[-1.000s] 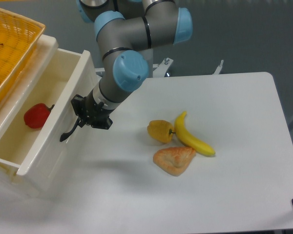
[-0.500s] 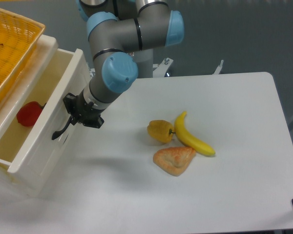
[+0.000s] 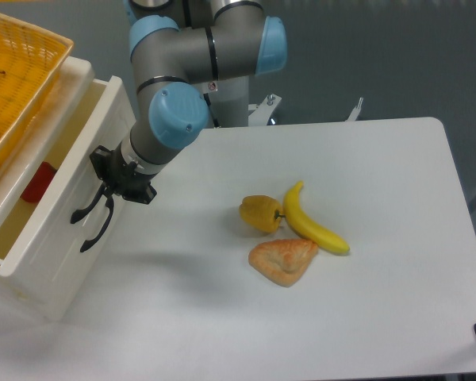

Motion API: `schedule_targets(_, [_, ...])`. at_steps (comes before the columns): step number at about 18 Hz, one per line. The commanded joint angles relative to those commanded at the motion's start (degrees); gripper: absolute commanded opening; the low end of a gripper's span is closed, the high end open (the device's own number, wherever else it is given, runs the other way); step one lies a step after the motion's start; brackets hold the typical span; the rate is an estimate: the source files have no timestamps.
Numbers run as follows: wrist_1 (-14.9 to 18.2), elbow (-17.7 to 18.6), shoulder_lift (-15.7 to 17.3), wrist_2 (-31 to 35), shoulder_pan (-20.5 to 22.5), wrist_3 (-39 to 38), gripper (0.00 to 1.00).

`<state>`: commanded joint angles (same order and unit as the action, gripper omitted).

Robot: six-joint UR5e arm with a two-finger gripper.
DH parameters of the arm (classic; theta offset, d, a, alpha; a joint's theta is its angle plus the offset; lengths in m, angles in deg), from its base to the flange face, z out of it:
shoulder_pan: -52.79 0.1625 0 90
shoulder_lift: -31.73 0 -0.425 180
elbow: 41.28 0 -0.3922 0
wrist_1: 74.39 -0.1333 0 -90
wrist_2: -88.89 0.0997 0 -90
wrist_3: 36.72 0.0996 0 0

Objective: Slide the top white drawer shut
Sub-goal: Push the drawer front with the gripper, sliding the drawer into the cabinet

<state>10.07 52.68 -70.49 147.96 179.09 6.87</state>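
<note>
The top white drawer (image 3: 59, 214) stands partly open at the left, its front panel slanting from upper right to lower left. Its curved black handle (image 3: 81, 213) sits mid-panel. A second black handle (image 3: 97, 232) shows just below and to the right of it. My gripper (image 3: 109, 184), black and small at the end of the grey and blue arm, presses against the drawer front right above the handle. Its fingers merge into one dark shape, so their state does not show. Inside the drawer lies a red pepper (image 3: 38, 181), half hidden by the front panel.
A yellow wicker basket (image 3: 20, 75) rests on top of the cabinet at the upper left. On the white table (image 3: 381, 302) lie a yellow pepper (image 3: 259, 213), a banana (image 3: 313, 225) and a piece of bread (image 3: 284, 260), grouped right of centre.
The gripper has moved left with the drawer front, which has slid inward. Less of the drawer's inside and of the red pepper shows. A second black handle has come into view.
</note>
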Motion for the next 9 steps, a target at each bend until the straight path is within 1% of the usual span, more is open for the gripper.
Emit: schedule_targets(9, [0.0,0.0,0.2,-0.1,-1.8,-1.0,0.00])
